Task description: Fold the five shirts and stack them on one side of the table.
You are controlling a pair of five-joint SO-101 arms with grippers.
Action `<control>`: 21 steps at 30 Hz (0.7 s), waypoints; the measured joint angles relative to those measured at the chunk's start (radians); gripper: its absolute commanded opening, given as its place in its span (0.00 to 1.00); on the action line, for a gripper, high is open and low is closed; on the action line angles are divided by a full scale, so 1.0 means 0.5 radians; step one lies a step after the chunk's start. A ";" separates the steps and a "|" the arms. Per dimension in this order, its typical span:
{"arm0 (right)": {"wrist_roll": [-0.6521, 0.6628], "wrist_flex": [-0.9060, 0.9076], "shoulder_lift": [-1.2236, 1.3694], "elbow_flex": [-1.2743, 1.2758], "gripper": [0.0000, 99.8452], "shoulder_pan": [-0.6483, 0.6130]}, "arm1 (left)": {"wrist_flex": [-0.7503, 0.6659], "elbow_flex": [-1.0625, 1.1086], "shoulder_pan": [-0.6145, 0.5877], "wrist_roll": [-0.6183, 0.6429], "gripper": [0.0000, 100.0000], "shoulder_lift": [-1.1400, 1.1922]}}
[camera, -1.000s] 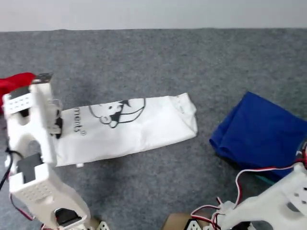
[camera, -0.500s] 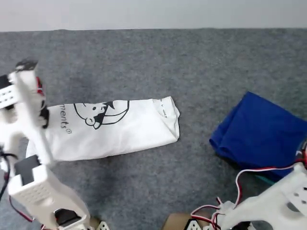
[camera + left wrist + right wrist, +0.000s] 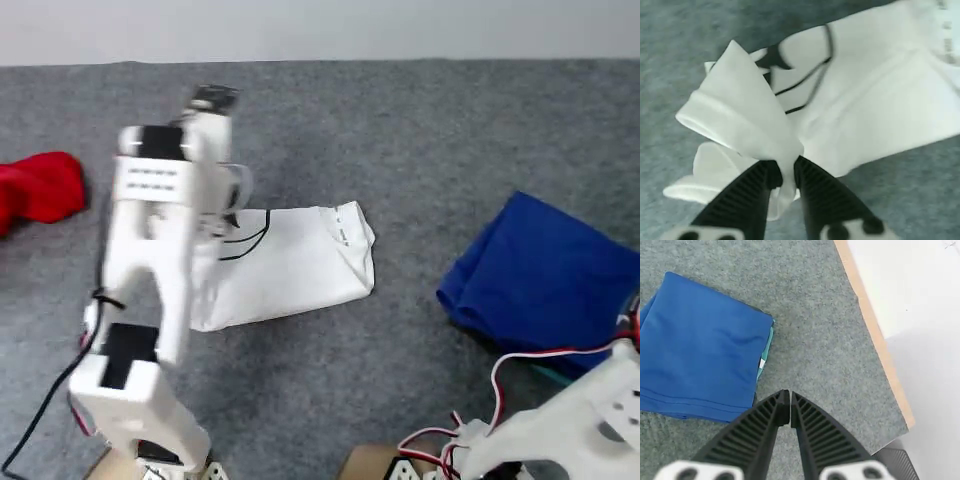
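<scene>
Nearest you, the right pincer (image 3: pixel 790 401) hangs with its jaws pressed together on nothing, over bare table (image 3: pixel 830 340) just beside the blue shirt (image 3: pixel 700 340). That shirt is folded into a neat rectangle on your right side. A teal shirt (image 3: pixel 766 356) peeks out from under its edge, so the stack looks begun with two.

Further in, at the middle of the table, the left pincer (image 3: pixel 785 176) is clenched on a gathered corner of the white shirt (image 3: pixel 865 100) and holds that end up off the cloth while the rest lies flat. The shirt is a narrow strip already. Its long axis runs left to right across the table, and its collar end (image 3: pixel 345 228) points toward the blue stack. I judge it about half folded: the lifted end has yet to be laid over toward the collar.

Farthest left, the red shirt (image 3: pixel 40 185) lies crumpled, not yet folded.
</scene>
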 measured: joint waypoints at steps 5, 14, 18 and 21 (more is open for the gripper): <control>0.000 0.000 0.000 0.000 0.01 0.000 | -0.009 -0.028 0.261 0.129 0.00 0.000; 0.000 0.000 0.000 0.000 0.01 0.000 | -0.006 -0.638 0.433 0.233 0.00 0.488; 0.000 0.000 0.000 0.000 0.01 0.000 | 0.006 -0.988 0.516 0.279 0.00 0.773; 0.000 0.000 0.000 0.000 0.01 0.000 | 0.006 -1.114 0.574 0.295 0.00 0.902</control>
